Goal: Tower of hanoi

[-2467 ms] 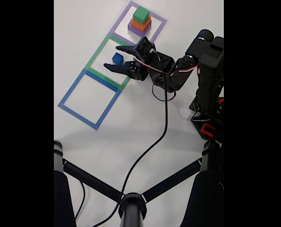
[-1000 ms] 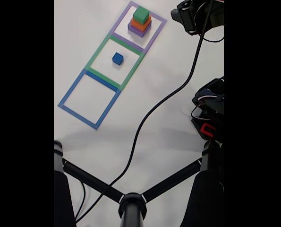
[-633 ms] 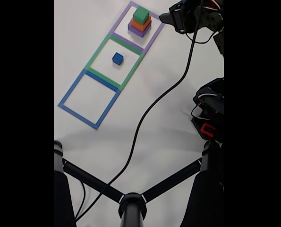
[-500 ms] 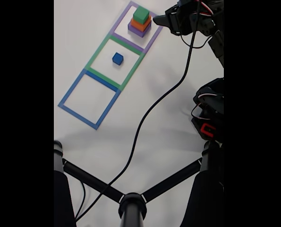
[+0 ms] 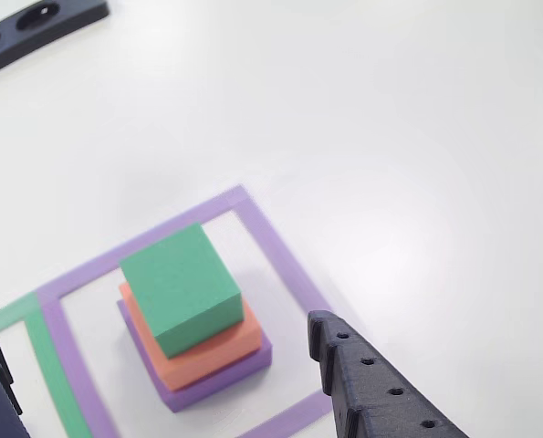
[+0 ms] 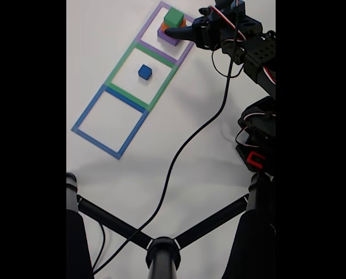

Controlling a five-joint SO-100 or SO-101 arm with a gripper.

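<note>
Green cube (image 5: 182, 286) tops the orange cube (image 5: 218, 351) and purple cube (image 5: 225, 378) inside the purple square outline (image 5: 276, 251) in the other view, where your gripper's (image 5: 175, 383) fingers (image 5: 371, 388) stand spread either side of the stack, gripping nothing. In the fixed view, the gripper (image 6: 181, 26) reaches the stack from its right, and the small blue cube (image 6: 145, 72) sits below-left of that outline, inside the green outline (image 6: 119, 65).

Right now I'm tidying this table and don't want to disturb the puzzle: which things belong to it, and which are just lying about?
Belongs to the puzzle:
green cube
orange cube
purple cube
dark blue cube

Lying about:
black strip with round holes
black cable
</note>
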